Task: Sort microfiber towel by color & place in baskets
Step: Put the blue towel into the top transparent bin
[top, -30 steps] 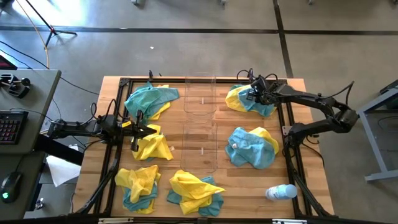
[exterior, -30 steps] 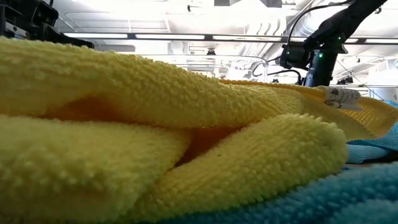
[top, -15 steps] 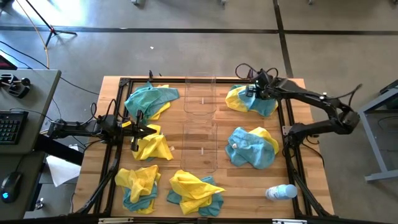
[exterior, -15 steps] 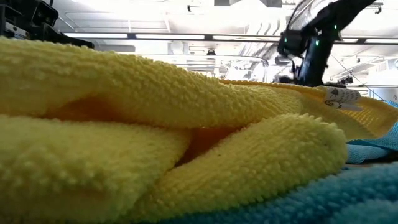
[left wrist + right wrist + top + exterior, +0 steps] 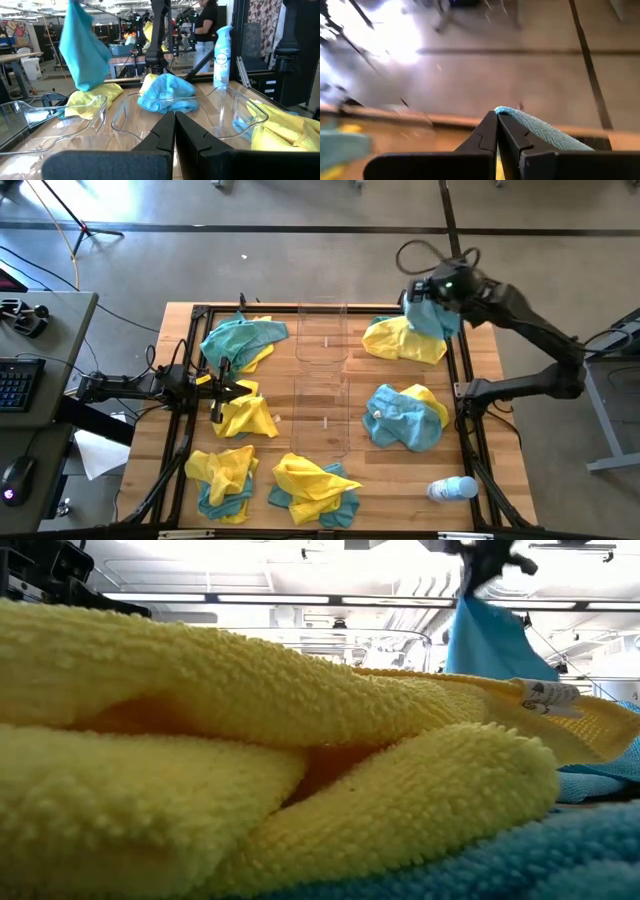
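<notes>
My right gripper [image 5: 428, 298] is up over the table's far right corner, shut on a teal microfiber towel [image 5: 434, 317] that hangs from it [image 5: 490, 638] [image 5: 82, 45]. Under it a yellow towel [image 5: 404, 340] lies on the table. Two clear baskets [image 5: 322, 336] [image 5: 322, 416] stand end to end in the table's middle. Rumpled yellow and teal towels lie at the far left [image 5: 243, 340], middle left [image 5: 246, 416], near left [image 5: 224, 476], near middle [image 5: 312, 486] and middle right [image 5: 405, 416]. My left gripper [image 5: 228, 388] waits shut at the left [image 5: 175, 120]. My right gripper pinches a bunched edge of the teal towel [image 5: 512, 116] between its two fingertips. The fingers slant down from the table's right side. The towel hangs below them in a loose drape; I cannot tell whether its lower tip [image 5: 80, 87] is clear of the yellow towel.
A blue and white spray bottle [image 5: 452, 488] stands near the right front corner. Black frame rails [image 5: 462, 420] run along the table's sides. The spray bottle [image 5: 221, 55] stands beyond the baskets in the left wrist view, and a person stands in the room behind.
My right gripper has gone up from the far right pile and tipped, taking the teal towel with it. That towel has come off the yellow towel and now hangs below the fingers. The yellow towel has stayed on the table.
</notes>
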Controlling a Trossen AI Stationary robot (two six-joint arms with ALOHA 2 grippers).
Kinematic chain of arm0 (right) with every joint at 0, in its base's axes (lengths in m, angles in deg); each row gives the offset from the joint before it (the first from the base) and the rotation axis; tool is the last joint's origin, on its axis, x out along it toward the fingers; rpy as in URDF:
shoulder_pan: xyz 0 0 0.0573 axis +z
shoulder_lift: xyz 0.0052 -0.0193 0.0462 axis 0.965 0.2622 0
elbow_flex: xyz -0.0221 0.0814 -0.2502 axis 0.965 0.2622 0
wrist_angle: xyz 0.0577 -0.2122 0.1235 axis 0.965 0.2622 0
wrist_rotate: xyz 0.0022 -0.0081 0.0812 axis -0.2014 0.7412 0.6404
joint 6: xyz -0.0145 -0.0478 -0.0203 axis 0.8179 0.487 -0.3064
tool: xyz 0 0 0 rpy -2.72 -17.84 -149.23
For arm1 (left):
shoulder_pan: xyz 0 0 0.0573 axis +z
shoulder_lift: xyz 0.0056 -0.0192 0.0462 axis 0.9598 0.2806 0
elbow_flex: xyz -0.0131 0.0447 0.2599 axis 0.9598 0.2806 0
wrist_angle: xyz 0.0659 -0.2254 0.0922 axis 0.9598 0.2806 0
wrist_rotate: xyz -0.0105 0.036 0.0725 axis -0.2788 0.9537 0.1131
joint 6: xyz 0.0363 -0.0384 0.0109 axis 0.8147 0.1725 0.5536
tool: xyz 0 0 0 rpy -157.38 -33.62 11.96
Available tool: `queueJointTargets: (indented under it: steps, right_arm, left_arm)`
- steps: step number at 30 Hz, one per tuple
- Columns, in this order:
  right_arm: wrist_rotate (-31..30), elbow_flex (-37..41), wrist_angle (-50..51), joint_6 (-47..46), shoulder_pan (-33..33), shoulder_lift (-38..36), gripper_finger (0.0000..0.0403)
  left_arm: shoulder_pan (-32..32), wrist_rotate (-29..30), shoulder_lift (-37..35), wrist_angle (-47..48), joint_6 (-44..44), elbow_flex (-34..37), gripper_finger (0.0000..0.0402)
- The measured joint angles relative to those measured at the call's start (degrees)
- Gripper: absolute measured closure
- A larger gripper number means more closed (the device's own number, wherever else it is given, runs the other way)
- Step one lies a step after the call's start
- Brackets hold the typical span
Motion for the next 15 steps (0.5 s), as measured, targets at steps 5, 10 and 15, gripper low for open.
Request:
queueJointTargets:
  steps: [5,10,15]
  right_arm:
    - [-0.48,-8.77,-4.69,6.10,3.20,2.17,0.0403]
    - [1.48,-16.57,-10.66,12.19,5.79,6.37,0.0403]
    - [4.09,-25.28,-12.30,17.36,7.23,12.42,0.0403]
  left_arm:
    - [0.00,0.01,-0.01,0.00,0.01,-0.01,0.0401]
    - [0.00,0.00,-0.01,-0.01,0.00,0.00,0.0401]
    - [0.01,-0.01,0.01,-0.01,0.01,-0.01,0.0401]
